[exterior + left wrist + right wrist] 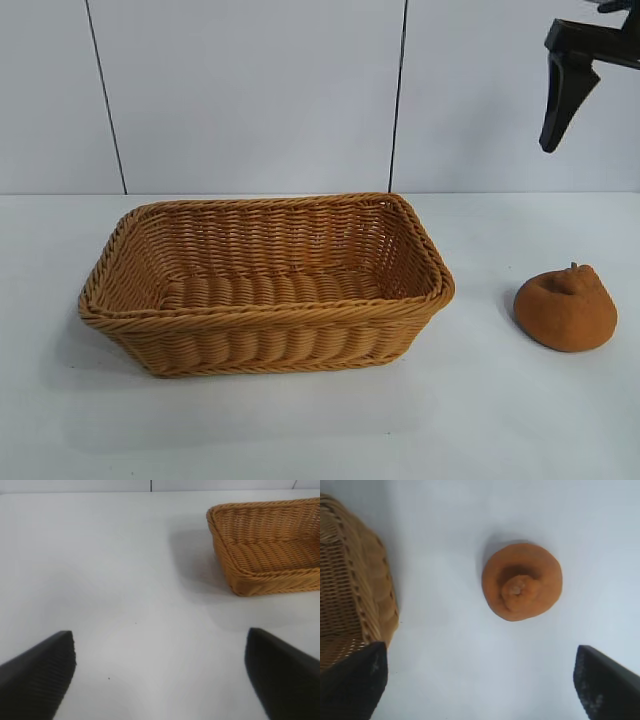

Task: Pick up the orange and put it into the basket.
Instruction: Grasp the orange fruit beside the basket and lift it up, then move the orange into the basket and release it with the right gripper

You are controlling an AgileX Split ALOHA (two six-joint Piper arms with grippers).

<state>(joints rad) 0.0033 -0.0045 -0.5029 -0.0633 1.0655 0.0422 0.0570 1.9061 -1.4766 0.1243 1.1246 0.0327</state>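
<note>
The basket (270,330) is woven wicker with a faint sheen; the orange (566,310) looks matt and slightly rough; the desk (520,420) is smooth, white and matt.

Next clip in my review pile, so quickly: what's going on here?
The right gripper hangs open, pointing down over the orange, which sits on the white table to the right of the basket, apart from it. Nothing is held and the basket has nothing in it. The left gripper is open too, raised over bare table to the left and front of the basket, idle.
</note>
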